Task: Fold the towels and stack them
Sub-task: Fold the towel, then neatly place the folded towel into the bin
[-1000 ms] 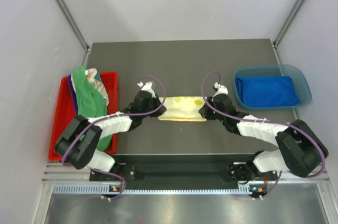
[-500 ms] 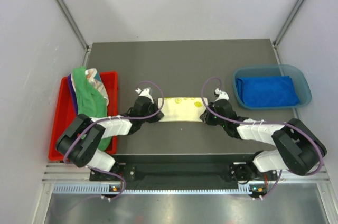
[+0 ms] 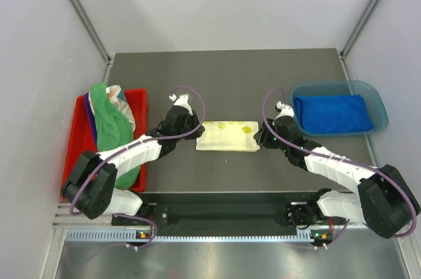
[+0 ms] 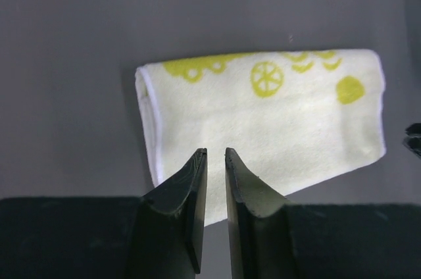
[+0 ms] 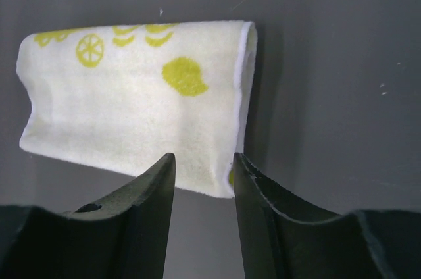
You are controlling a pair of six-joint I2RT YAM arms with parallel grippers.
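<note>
I see left gripper (image 4: 215, 152) jaws a slit apart, right gripper (image 5: 204, 157) wider. Both empty, hovering at opposite ends of the folded yellow towel (image 3: 228, 136).

Taking the folded yellow towel (image 3: 228, 136) as your mark: beyond its far edge the table (image 3: 223, 75) is lying bare, so you are having free passage there. The left gripper (image 3: 196, 132) is standing at its left end and the right gripper (image 3: 262, 138) at its right end, both blocking. Farther left the red tray (image 3: 140, 98) of heaped towels (image 3: 108, 118) is rising; farther right the blue bin (image 3: 380, 109) is standing.
</note>
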